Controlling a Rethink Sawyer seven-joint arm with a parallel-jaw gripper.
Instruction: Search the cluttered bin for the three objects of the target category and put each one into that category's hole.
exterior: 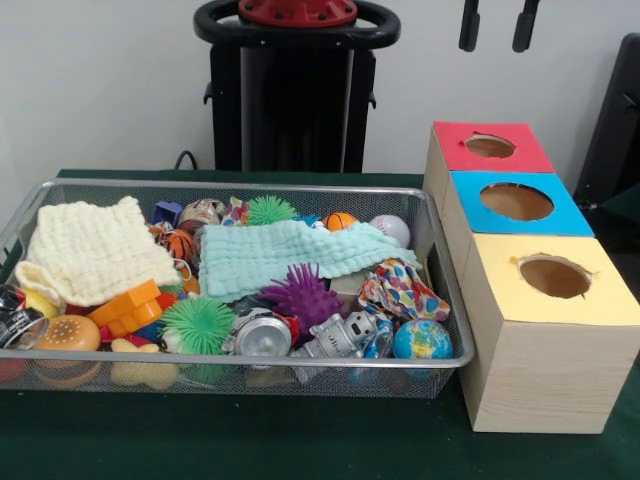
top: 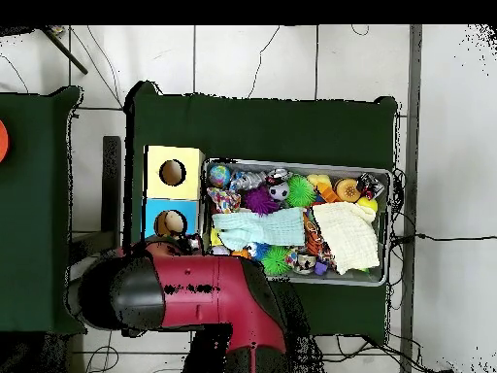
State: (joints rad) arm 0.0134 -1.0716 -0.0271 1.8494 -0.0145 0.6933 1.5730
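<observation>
Cluttered bin (exterior: 440,225), long axis left-right

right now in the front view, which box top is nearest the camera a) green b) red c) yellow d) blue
c, the yellow-topped box sits nearest the camera, with the blue-topped box behind it and the red-topped box farthest back, all beside the wire mesh bin.
</observation>
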